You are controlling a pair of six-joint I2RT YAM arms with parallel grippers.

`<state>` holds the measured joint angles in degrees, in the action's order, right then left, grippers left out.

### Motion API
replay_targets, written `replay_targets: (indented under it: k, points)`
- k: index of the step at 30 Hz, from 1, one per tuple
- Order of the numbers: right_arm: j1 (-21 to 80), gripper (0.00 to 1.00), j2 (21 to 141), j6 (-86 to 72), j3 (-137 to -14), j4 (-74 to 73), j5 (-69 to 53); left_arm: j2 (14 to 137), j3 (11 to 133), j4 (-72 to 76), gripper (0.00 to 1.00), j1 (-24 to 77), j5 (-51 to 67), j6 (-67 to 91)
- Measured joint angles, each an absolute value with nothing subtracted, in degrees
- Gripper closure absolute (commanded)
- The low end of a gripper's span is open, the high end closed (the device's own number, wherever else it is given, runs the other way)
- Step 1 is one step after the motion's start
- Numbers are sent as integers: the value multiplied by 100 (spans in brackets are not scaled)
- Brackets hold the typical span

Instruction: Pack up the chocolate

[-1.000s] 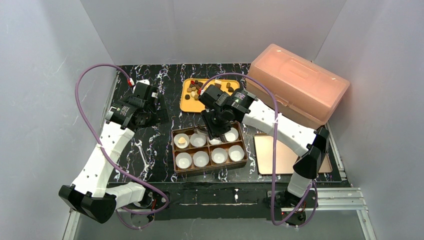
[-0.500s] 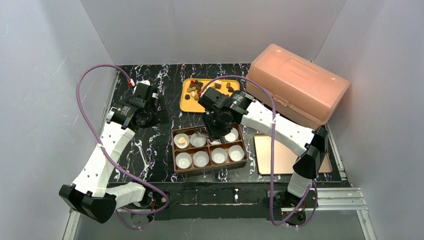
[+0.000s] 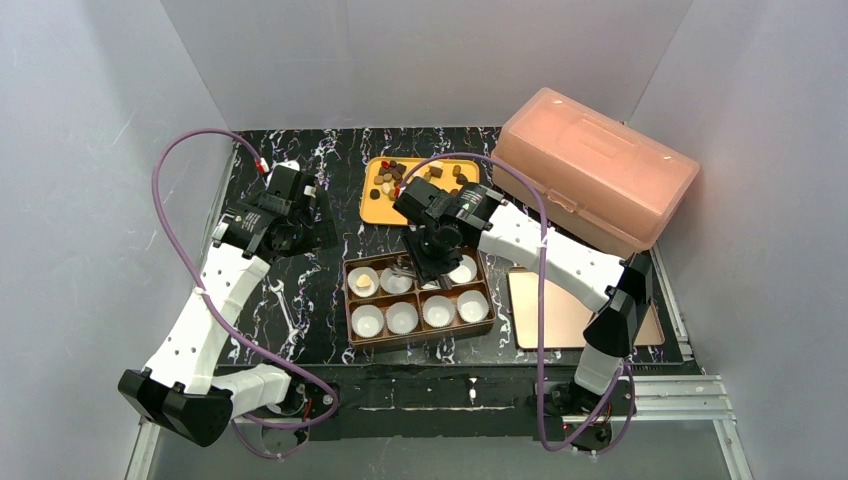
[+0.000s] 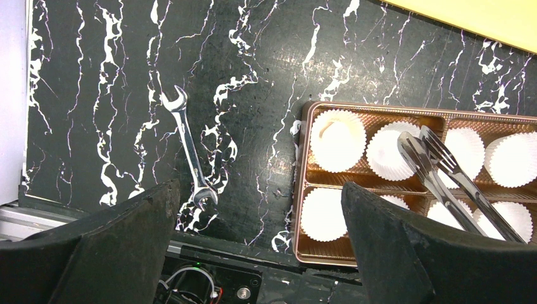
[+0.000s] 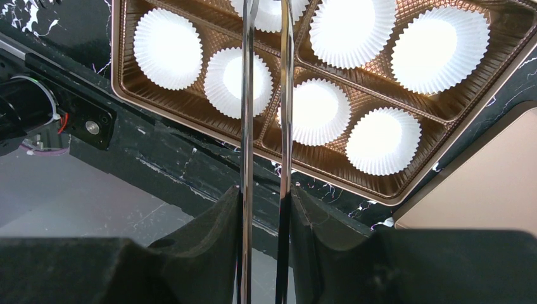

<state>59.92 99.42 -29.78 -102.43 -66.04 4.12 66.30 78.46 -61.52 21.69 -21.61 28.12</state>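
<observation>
Left gripper (image 4: 258,190): jaws spread wide, holding nothing.
Wrench (image 4: 190,150): steel, flat on the marbled black table (image 3: 330,150).
Brown box (image 3: 420,338): eight white pleated paper cups (image 3: 367,320); the back-left one holds a cream piece (image 3: 363,284).
Yellow tray (image 3: 378,213): loose chocolate (image 3: 390,172), dark, tan and cream.
Right gripper (image 5: 265,199): jaws pinching shiny tongs (image 5: 247,126), tips over the second back cup.
Lid (image 3: 565,315): copper-toned, flat.
Pink bin (image 3: 595,170): translucent plastic, closed.
</observation>
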Motion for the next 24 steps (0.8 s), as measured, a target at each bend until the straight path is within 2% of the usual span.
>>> replay_targets:
  k: [24]
  points:
    - [6010,55,10025,-2971,-10350,-6652,419,6630,7846,-6152,0,2152,-2158,2812]
